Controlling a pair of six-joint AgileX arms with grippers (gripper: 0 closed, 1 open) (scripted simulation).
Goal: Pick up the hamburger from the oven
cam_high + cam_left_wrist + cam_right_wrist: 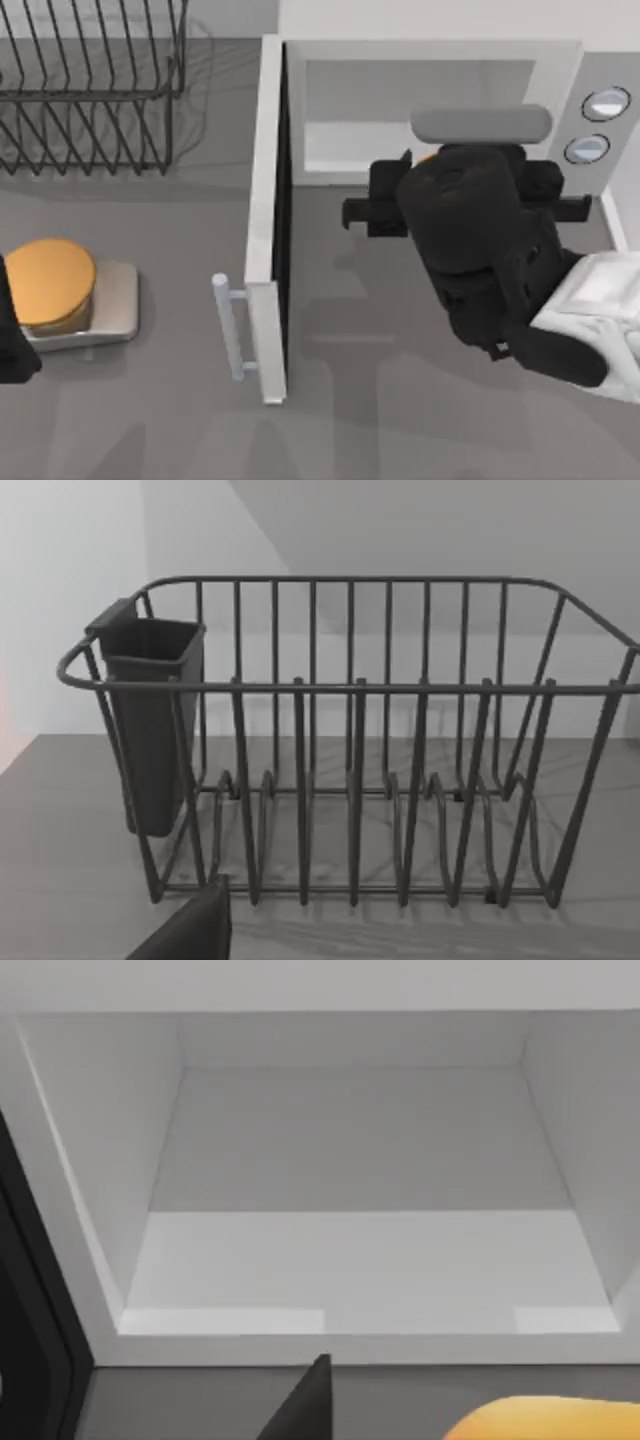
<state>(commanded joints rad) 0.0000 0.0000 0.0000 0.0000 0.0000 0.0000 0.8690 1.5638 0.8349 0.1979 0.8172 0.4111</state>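
Note:
The white oven stands at the back right with its door swung wide to the left. Its cavity is bare inside. My right gripper hovers just in front of the opening, shut on the hamburger, of which a small orange sliver peeks out past the black wrist. In the right wrist view the hamburger is an orange rounded edge close to the camera, beside one dark fingertip. My left arm is parked at the table's left edge.
A black wire rack fills the back left, carrying a dark cup on one end. A large orange disc rests on a grey block at the left. The door's bar handle juts leftward. Two knobs sit on the oven's panel.

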